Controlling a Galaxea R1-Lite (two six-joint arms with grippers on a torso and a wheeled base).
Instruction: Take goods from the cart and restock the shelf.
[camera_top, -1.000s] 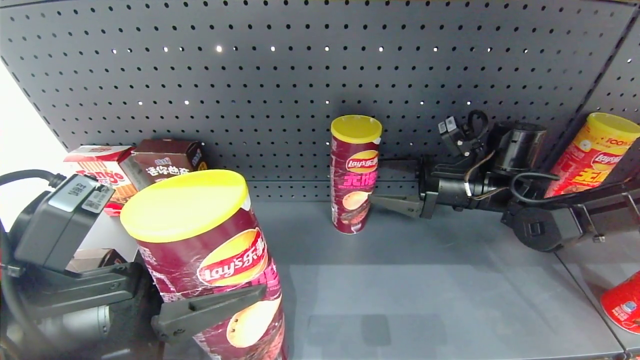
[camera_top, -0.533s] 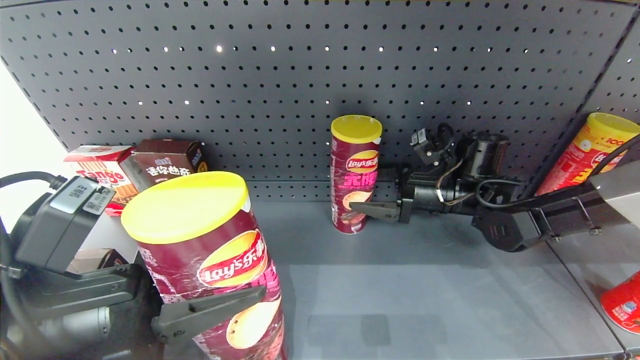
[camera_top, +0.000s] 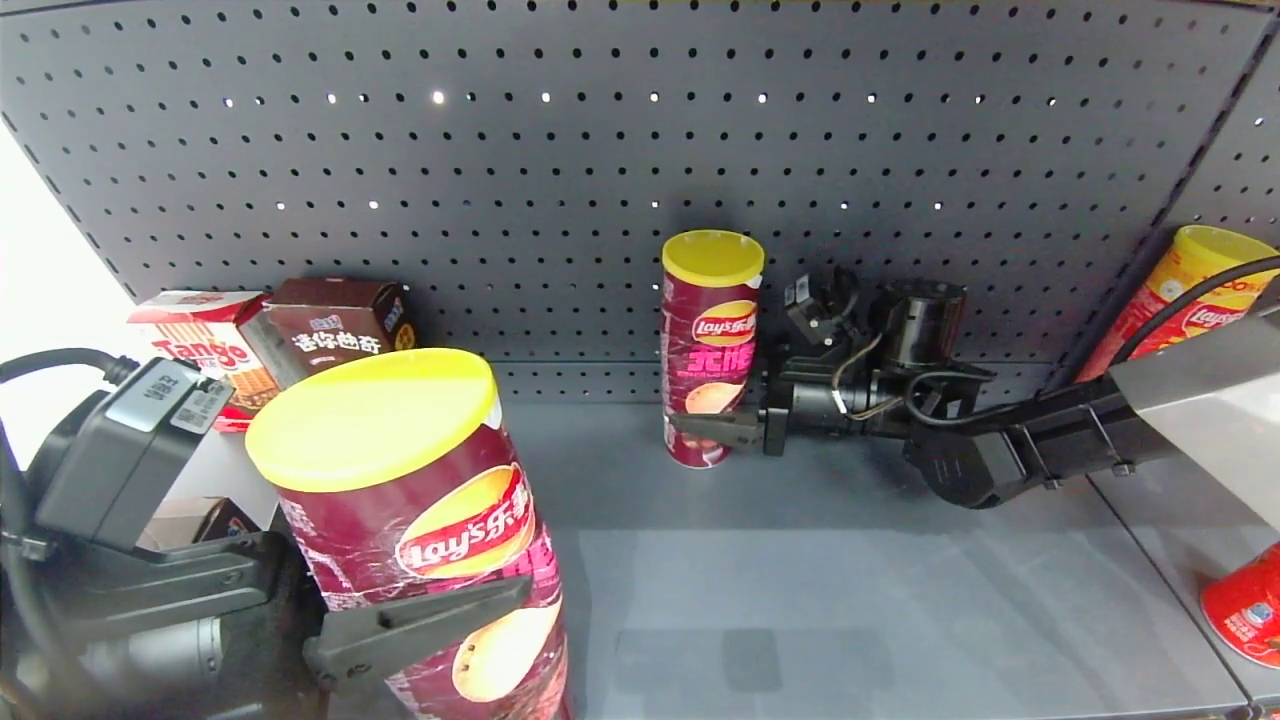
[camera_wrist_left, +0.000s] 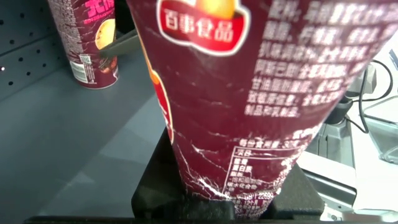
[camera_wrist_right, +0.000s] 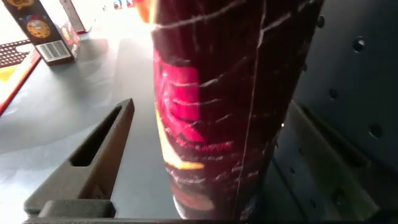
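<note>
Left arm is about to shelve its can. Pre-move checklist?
1. Left gripper shut on held can: ok.
2. Held can's lid on, can close to upright: ok.
3. Shelf can upright at the pegboard: ok.
4. Bare shelf in front of the shelf can for a second can: ok.
5. Right gripper clear of the drop zone: not ok, its open fingers straddle the shelf can.
6. Right fingers touching the shelf can: cannot tell.
</note>
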